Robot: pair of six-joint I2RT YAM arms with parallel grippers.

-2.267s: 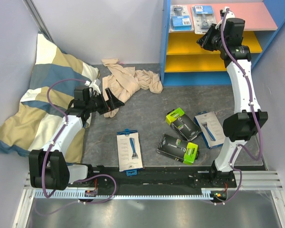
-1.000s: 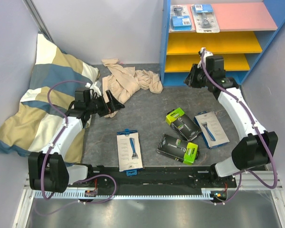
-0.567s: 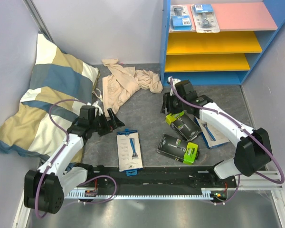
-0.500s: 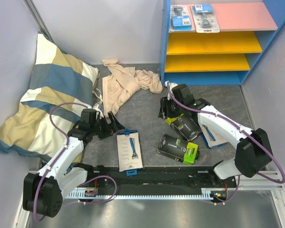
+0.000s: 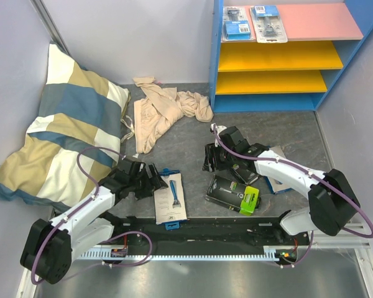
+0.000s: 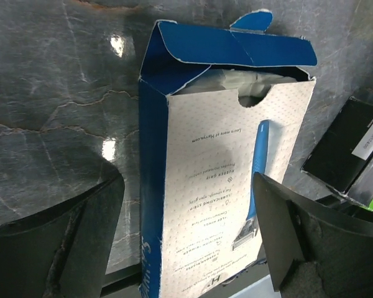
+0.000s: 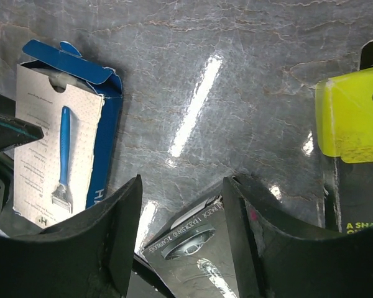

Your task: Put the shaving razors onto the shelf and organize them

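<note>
Two clear blister razor packs (image 5: 237, 23) (image 5: 267, 23) lie on the pink top board of the blue-framed shelf (image 5: 336, 18). A white-blue razor box (image 5: 170, 197) (image 6: 230, 186) lies on the grey floor at the front. My left gripper (image 5: 154, 180) (image 6: 186, 248) is open, its fingers either side of this box's left edge. A black box with a lime end (image 5: 233, 194) (image 7: 199, 254) has a corner just below my open right gripper (image 5: 210, 160) (image 7: 180, 248). Another lime-ended black box (image 5: 244, 175) (image 7: 351, 124) and a second white-blue box (image 5: 275, 184) are partly hidden under the right arm.
A striped pillow (image 5: 62, 124) leans in the left corner. A beige cloth (image 5: 165, 105) lies crumpled at the back, left of the shelf. Both yellow boards (image 5: 273, 56) hold nothing. Grey walls close in on the left and right.
My right arm swung down from the shelf to the black boxes and its jaws opened. My left arm moved down and toward the front, bringing its jaws around the white-blue box's left edge.
</note>
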